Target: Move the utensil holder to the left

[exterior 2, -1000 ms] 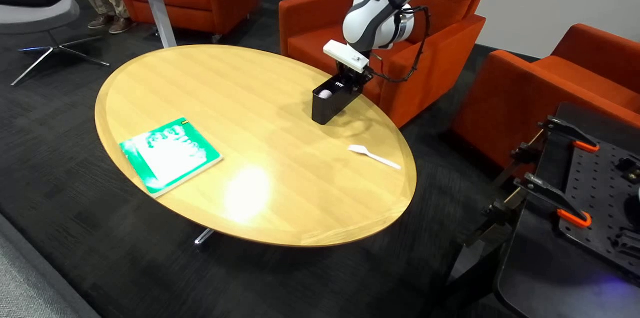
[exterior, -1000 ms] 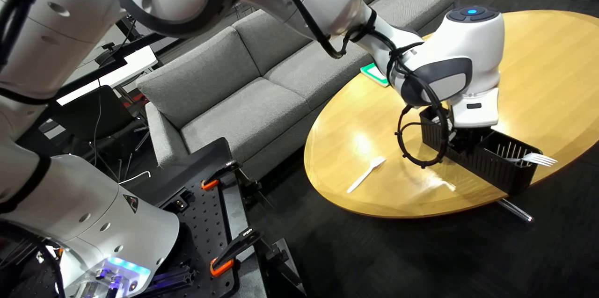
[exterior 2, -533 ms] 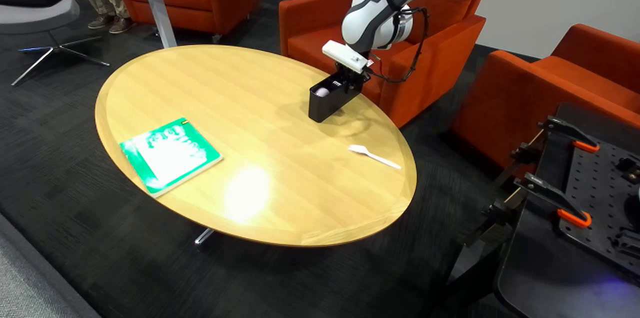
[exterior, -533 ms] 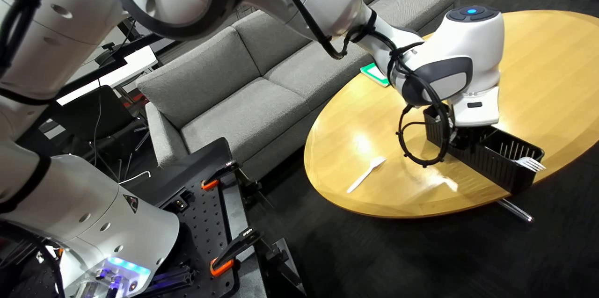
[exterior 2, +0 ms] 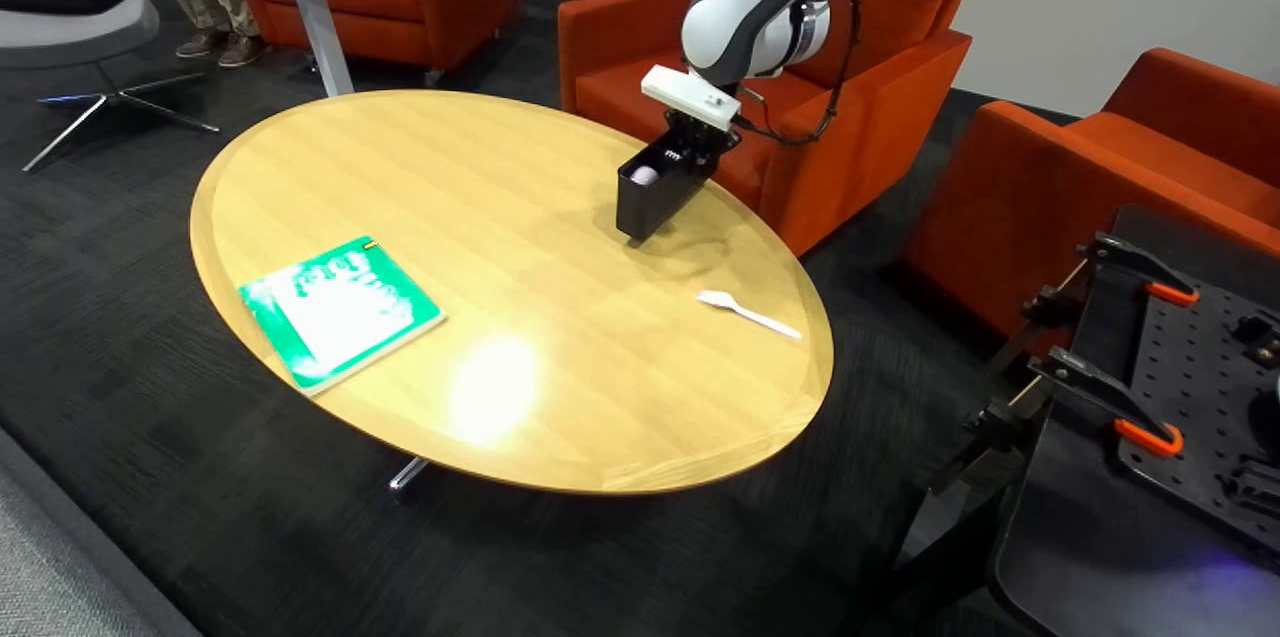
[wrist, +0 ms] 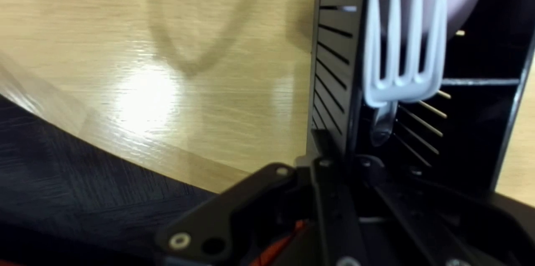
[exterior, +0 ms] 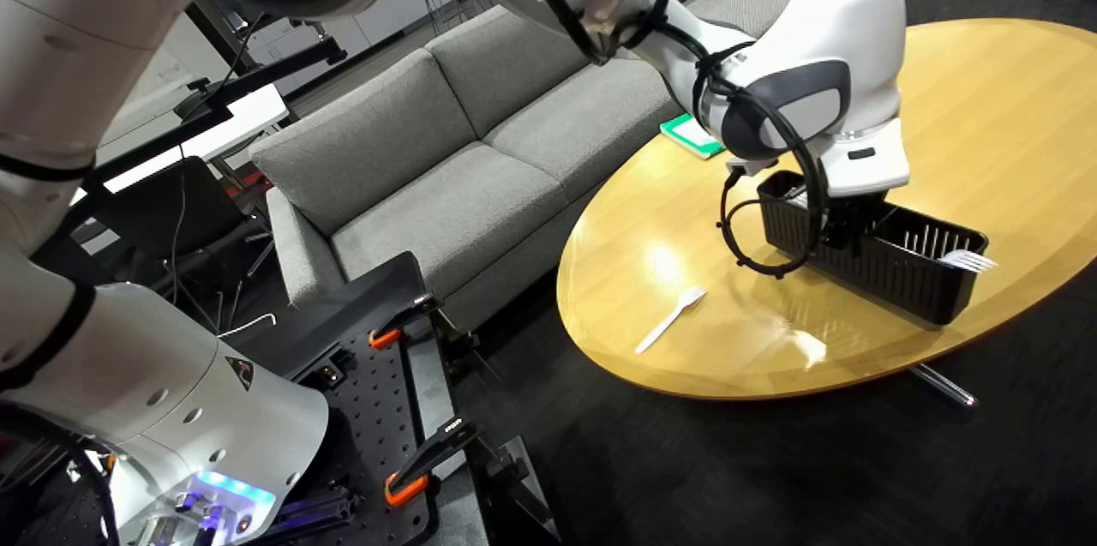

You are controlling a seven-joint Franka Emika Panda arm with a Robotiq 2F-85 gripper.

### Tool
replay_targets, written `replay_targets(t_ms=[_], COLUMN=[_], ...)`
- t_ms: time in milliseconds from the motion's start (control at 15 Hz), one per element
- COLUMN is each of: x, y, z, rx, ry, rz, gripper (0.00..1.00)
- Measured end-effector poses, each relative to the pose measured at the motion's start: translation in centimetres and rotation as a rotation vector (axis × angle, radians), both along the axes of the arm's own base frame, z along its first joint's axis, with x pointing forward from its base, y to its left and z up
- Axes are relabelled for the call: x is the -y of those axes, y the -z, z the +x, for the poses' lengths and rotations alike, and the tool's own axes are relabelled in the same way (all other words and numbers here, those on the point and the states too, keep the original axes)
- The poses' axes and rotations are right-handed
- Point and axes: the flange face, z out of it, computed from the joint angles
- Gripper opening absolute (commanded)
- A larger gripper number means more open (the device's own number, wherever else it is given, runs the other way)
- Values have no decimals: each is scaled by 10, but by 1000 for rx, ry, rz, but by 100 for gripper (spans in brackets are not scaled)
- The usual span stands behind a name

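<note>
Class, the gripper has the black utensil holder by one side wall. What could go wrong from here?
Held by one long wall, the utensil holder might tilt or twist in the gripper. The white fork poking past the holder's end could fall out. With the table edge close by, a slip could drop the holder there.

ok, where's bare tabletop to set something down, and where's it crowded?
In an exterior view, the table has a broad bare stretch between the green book and the utensil holder. More lies between the book and the loose white utensil, partly glare-washed. Crowded: at the holder, with the gripper shut on its wall and a cable loop hanging alongside.
</note>
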Motion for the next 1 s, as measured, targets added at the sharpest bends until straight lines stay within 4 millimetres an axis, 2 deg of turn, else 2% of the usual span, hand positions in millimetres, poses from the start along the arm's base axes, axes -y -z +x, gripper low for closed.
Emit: replay_targets(t_ms=[200,333,667,1000], x=[-28,-56,-148,-237], y=[-20,-31,-47,-52], z=[-12,-24,-64,-96], rx=[-32,-58,-97,-66], ry=[-106,-186,-385,-545], rz=[-20,-33,-56,-31], gripper=[1,1,1,1])
